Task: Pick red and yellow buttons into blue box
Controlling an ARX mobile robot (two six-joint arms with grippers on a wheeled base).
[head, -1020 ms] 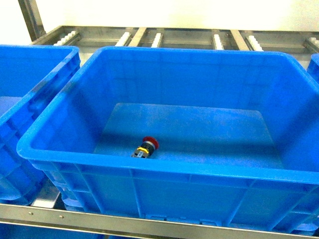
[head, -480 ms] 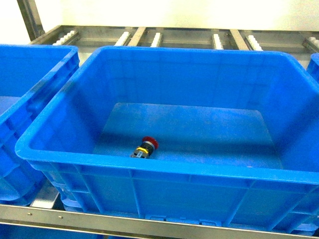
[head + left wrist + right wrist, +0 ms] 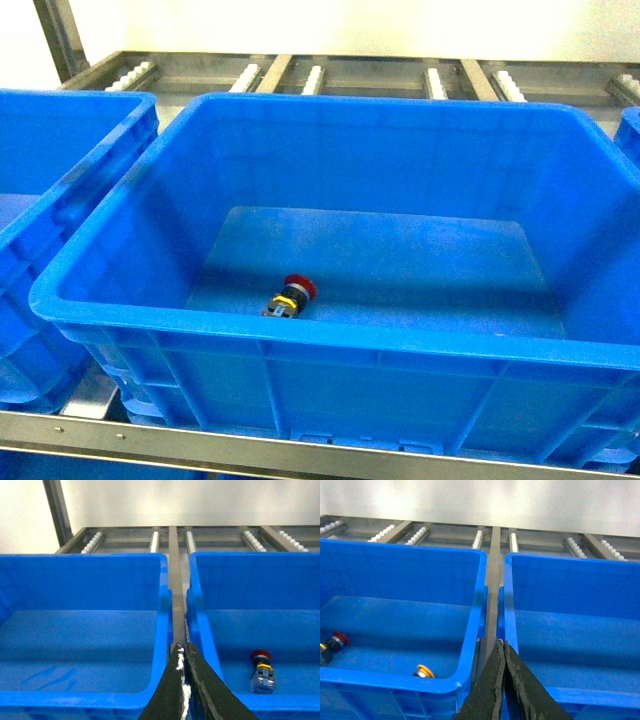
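Observation:
The blue box [image 3: 300, 337] fills the middle of the head view. The red button [image 3: 291, 296] lies on its side on the box's floor near the front wall. In the right wrist view the same red button [image 3: 335, 641] shows at the far left, and the yellow button [image 3: 424, 671] lies inside the box [image 3: 395, 680] by its front right corner. The head view hides the yellow button behind the front wall. My left gripper [image 3: 181, 647] is shut and empty, over the gap left of the box [image 3: 197, 620]. My right gripper [image 3: 502, 642] is shut and empty, over the gap right of it.
A second blue crate [image 3: 60, 200] stands at the left, and another [image 3: 570, 630] at the right. All rest on a steel roller rack [image 3: 350, 75] with a steel front rail [image 3: 200, 445]. A narrow steel bar [image 3: 174, 580] runs between neighbouring crates.
The head view has drifted very slightly, so the crates sit a few pixels further left. The red button lies in the same spot on the box's floor.

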